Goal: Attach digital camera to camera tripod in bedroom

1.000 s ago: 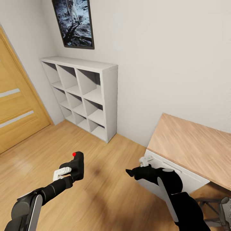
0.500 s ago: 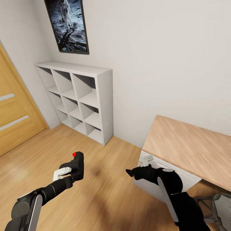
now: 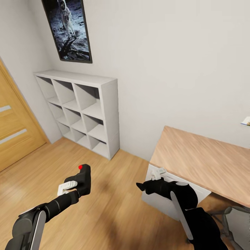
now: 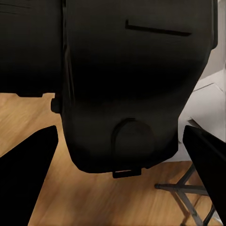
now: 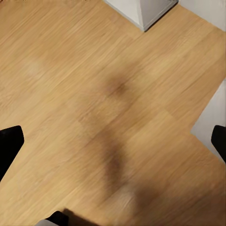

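1. An oak door [image 3: 14, 128] stands at the far left, a white cube shelf [image 3: 81, 113] beside it under a framed moon photograph [image 3: 67, 29].
2. The left gripper [image 3: 74, 184] is clamped on the small black digital camera [image 3: 83, 178], held above the light wood floor [image 3: 114, 205]; the left wrist view shows the camera's underside [image 4: 127, 84].
3. The right gripper [image 3: 140, 186] hangs near the wooden desk's [image 3: 205, 166] corner; the right wrist view shows its jaws wide apart, holding nothing.

White cube shelf [image 3: 81, 113] against white wall [image 3: 173, 62], wood floor [image 3: 114, 205].
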